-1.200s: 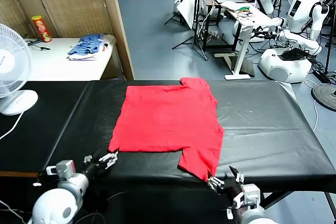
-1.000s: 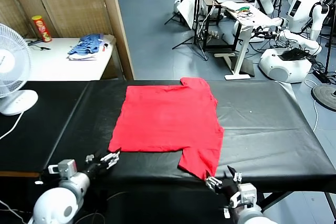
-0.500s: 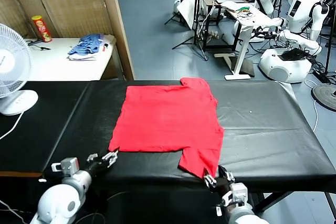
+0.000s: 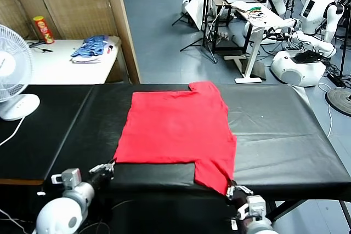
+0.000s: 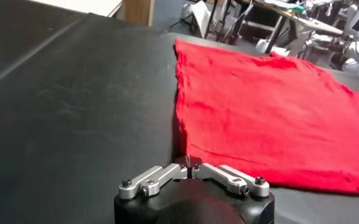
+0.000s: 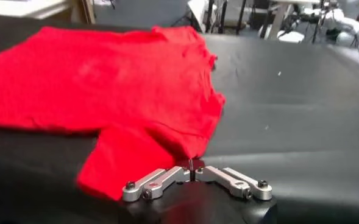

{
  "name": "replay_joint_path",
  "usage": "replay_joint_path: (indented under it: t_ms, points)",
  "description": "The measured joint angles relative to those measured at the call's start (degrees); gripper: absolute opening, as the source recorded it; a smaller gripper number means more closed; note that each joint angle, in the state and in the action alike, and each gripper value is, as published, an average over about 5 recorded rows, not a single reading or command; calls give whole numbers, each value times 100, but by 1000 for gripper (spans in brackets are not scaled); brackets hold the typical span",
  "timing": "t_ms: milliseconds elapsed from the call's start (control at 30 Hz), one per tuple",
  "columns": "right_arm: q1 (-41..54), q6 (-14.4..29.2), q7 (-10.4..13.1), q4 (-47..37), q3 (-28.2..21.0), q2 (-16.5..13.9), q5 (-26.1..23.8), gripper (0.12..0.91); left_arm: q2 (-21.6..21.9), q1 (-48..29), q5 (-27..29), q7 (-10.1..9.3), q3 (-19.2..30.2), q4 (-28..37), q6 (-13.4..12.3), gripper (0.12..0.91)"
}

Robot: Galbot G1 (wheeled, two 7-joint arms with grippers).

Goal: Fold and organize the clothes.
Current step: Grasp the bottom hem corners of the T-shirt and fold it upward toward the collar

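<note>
Red T-shirt [image 4: 178, 130] lies flat on the black table [image 4: 279, 135]. Both grippers, apart a second ago, now pinch its near edge: left gripper [image 4: 111, 165] the corner, right gripper [image 4: 230, 190] the sleeve.

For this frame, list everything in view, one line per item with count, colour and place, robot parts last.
T-shirt: one, bright red, spread flat mid-table, a sleeve reaching the near edge.
Table: one, black cover, across the foreground.
Fan: one, white, at the table's far left.
Side table: one, white, behind the fan.
Cloth heap: one, blue and white, on the side table.
Snack can: one, red and yellow, upright on the side table.
Other robots: several, white, background right, among desks and stands.
Left hand: one, shut on the T-shirt's near left corner.
Right hand: one, shut on the sleeve's hem at the table's near edge.
</note>
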Motion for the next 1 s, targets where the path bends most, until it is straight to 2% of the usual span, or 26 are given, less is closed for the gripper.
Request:
replay_joint_path:
  t_ms: [233,433,833,900,1000]
  points:
    - [1190,441,-80,-1076,-169,-308,198,122,-192,-522,-1,-55,160,170,-389,125]
    - [2088,601,-139,-1978,-393,-348,175,122,-414,-1173,131,-201,260,611,-583,125]
    - [3436,594,-243,-3378,-859,-289,89,124,-540,-2078,767,-32,558,1585,-712,125]
    - [3520,497,-335,-3450,-884,-311,137,150,-539,-2169,869,-25,614,1713,-717,125]
    - [3509,372,-534,-3402,-853,-390,187,272,-556,-2291,990,-17,704,1890,-698,125]
